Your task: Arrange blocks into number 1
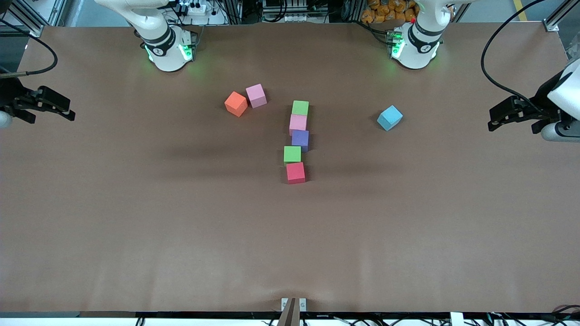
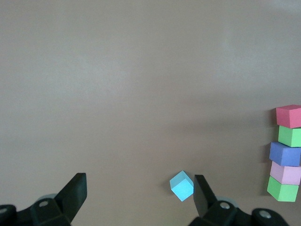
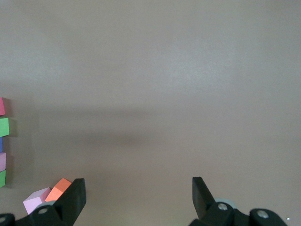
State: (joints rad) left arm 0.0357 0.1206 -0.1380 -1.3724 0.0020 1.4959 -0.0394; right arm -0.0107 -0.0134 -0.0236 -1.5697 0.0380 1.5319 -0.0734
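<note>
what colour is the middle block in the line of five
Purple; the middle block shows best in the front view.

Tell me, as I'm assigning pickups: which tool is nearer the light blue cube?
Left. The left tool waits open at its table end, high up on the light blue cube's side; the right tool waits open at the other end.

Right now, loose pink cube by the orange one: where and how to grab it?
Come straight down on the loose pink cube with the open right gripper. Grip the two side faces that don't face the orange cube; it sits flat, rotated, and apparently touches orange at one edge, so turn the wrist to match.
</note>
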